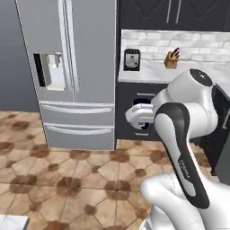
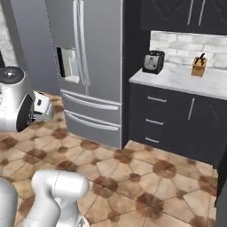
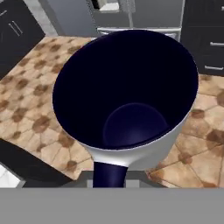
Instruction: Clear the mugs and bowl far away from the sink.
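White lettering (image 1: pixel 184 169) is seen running along the dark strip of the arm's link in the left base view, but it is too small to be read with certainty. No other writing can be made out.

In the hand view, the mug (image 3: pixel 127 96), grey-white outside with a dark navy rim and inside, is held close under the camera, its mouth turned toward the lens and its dark handle at the bottom edge. The jaws are drawn nearly shut, and the mug is gripped by them at the handle side, though the fingertips themselves are hidden behind the mug. The mug is carried in the air above the brown tiled floor (image 3: pixel 26 109).

The gripper (image 1: pixel 137 116) is seen in the left base view in front of the dark lower cabinets (image 2: pixel 177 119), and the mug itself can just be made out there. A steel refrigerator (image 1: pixel 76 67) with a dispenser is placed to the left of the cabinets. On the pale worktop (image 2: pixel 190 80) a toaster (image 2: pixel 153 61) and a knife block (image 2: pixel 199 65) are set well apart, both against a white brick backsplash (image 2: pixel 186 44).
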